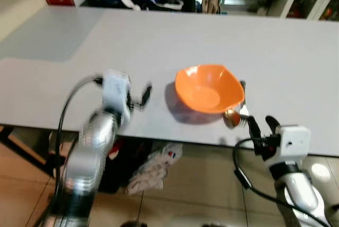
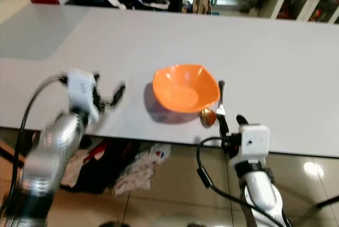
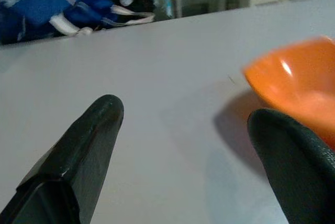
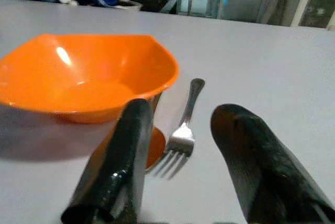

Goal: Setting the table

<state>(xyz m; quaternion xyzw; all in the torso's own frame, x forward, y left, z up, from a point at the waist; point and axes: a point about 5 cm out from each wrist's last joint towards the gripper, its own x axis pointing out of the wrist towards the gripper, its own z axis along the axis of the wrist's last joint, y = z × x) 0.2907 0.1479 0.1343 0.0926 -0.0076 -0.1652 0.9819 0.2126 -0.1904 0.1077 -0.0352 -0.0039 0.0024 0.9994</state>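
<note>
The orange bowl [image 1: 207,87] sits near the counter's [image 1: 159,41] near edge, a fork [image 4: 184,130] just right of it. Both grippers, left [image 3: 188,145] and right [image 4: 183,182], are down low with jaws released, holding nothing. Placement looks done; next, probably withdrawing or fetching another piece.

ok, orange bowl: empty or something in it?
Empty. The orange bowl sits upright on the table; its inside shows bare orange.

Glossy, probably plastic bowl [image 4: 89,80]; shiny metal fork [image 4: 184,130]; matt table [image 1: 159,36].
</note>
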